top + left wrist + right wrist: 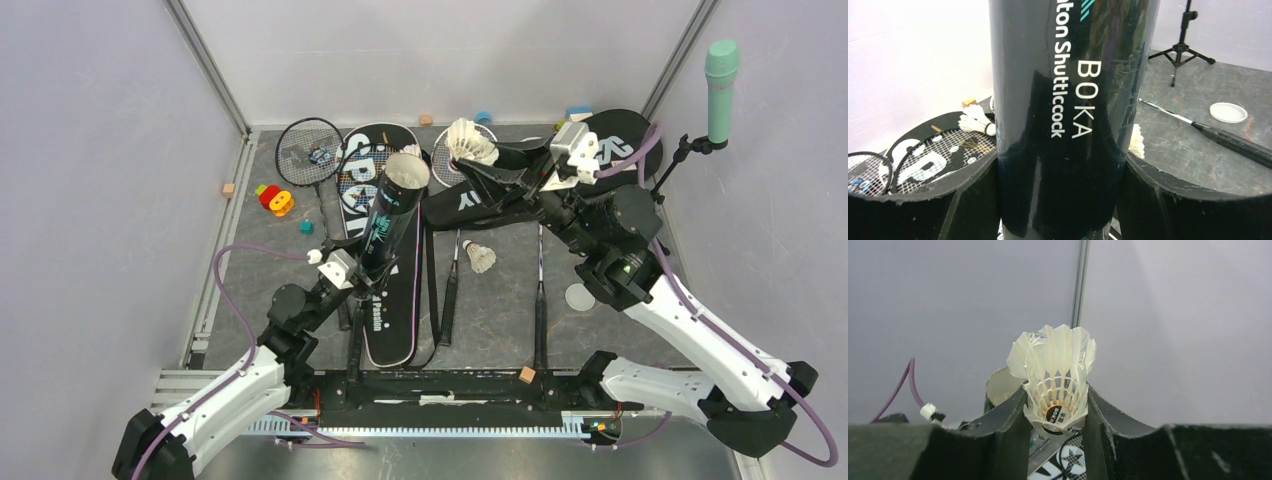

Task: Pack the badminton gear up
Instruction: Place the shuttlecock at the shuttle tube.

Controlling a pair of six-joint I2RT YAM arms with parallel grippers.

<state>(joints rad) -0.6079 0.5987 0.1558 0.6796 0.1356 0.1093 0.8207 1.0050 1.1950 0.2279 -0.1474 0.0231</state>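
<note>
While the left jaws grip the black tube [388, 220], the right jaws pinch 1 shuttlecock [470, 143] near its mouth.

Four rackets [300, 145] counted by shafts, three heads showing, the fourth hidden. Three shuttlecocks [482, 257]: one near centre, two toward twelve o'clock. One black tube [392, 215]. Two racket bags [395, 320]. One white lid [580, 296] at four o'clock. One microphone [721, 75] at two o'clock. At least seven toy blocks [228, 188], mostly from nine to one o'clock, one at five.
</note>
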